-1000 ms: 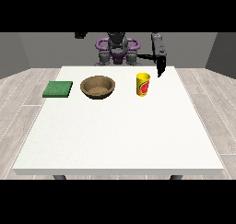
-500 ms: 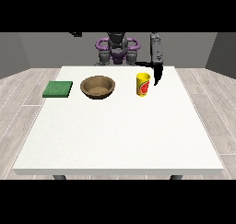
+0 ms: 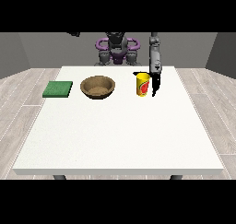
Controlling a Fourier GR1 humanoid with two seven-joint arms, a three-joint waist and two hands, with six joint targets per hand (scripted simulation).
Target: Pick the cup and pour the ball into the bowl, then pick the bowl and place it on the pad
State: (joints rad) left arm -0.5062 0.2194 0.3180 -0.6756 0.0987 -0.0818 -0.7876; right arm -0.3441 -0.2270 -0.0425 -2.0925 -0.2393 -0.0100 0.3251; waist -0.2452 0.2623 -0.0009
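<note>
Cup (image 3: 143, 84), yellow with a red mark, stands upright on the table (image 3: 115, 131), and you see the hand at the view's right (image 3: 155, 84) just beside it, on its right side. Its fingers point straight down, not curled, holding nothing; whether they touch the cup you cannot tell. The forearm hangs almost vertical above. Left of the cup are the bowl (image 3: 97, 87) and, further left, the green pad (image 3: 58, 89).

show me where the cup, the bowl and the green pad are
cup (image 3: 143, 85), front view, on its yellow side wall
bowl (image 3: 97, 86), front view, on its brown inside
pad (image 3: 58, 89), front view, on its green top face
</note>
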